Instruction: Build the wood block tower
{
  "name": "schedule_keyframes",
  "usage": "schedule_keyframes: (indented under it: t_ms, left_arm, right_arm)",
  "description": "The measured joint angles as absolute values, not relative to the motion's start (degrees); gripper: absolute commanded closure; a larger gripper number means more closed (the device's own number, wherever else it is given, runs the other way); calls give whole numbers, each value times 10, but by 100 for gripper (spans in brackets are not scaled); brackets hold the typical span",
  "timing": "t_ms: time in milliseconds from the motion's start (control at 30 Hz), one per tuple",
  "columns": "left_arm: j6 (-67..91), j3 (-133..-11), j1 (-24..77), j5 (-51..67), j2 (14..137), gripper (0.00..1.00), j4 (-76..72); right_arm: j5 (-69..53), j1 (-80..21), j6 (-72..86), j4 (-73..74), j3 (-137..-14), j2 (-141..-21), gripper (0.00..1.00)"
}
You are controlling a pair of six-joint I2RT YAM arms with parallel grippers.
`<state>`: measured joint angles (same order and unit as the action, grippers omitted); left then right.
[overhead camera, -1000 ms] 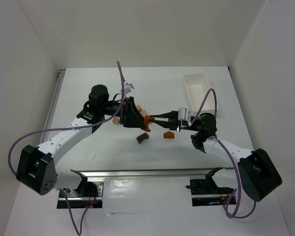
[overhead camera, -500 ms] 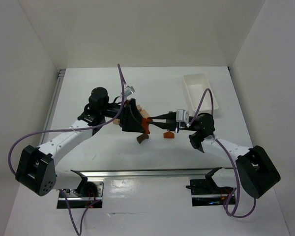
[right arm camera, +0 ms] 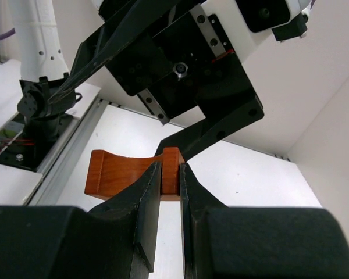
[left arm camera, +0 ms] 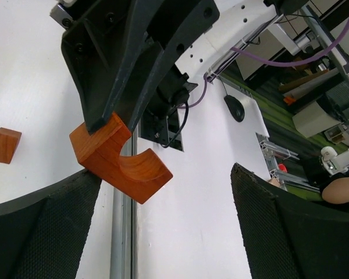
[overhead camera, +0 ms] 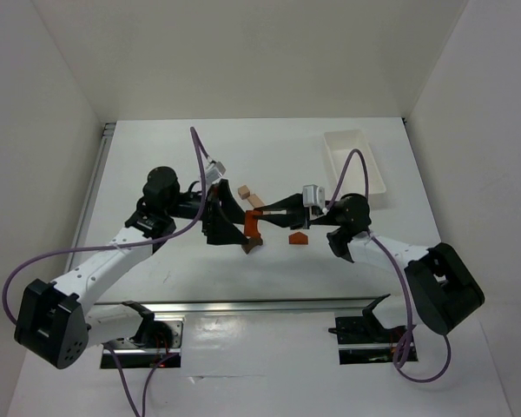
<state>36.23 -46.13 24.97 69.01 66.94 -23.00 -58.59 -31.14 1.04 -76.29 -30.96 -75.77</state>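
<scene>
Status of the right jaws: they were pinching one end of an orange-red arch block (right arm camera: 119,173), with both fingers (right arm camera: 142,203) pressed flat against its sides. The right arm (overhead camera: 391,254) reached leftward toward the middle of the table (overhead camera: 156,156). The block appeared to be carried clear of the surface, its curved cut-out facing upward in the right wrist view.

Status of the left jaws: they were spread wide and held nothing. The left arm (overhead camera: 113,252) reached rightward, so both sets of jaws met at the table's centre. In the left wrist view, the arch block sat between the two textured pads (left arm camera: 52,221), close to one pad and well apart from the other. Whether it touched the near pad could not be determined.

Location of the remaining tower pieces, all lying loose on the table and not stacked:
- A dark brown arch piece (overhead camera: 250,246) lay just in front of the held block.
- An orange-red house-shaped piece (overhead camera: 298,236) lay to its right, near the right arm.
- A pale tan cube and a longer pale tan bar lay just beside each other, behind the held block.

A white tray (overhead camera: 354,163) stood at the far right of the table, well apart from the blocks.
</scene>
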Motion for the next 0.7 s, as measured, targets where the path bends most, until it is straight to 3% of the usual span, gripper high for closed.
schedule_keyframes:
  t_ms: [400, 467, 700]
  left_arm:
    - [377, -435, 250, 718, 674, 7, -318]
    - [387, -429, 250, 723, 680, 13, -346]
    - [459, -427, 253, 754, 748, 13, -472]
  right_arm:
    - [-618, -311, 51, -763, -353, -778, 100]
    - [-620, -311, 52, -763, -353, -775, 100]
    - [-635, -313, 52, -758, -353, -771, 100]
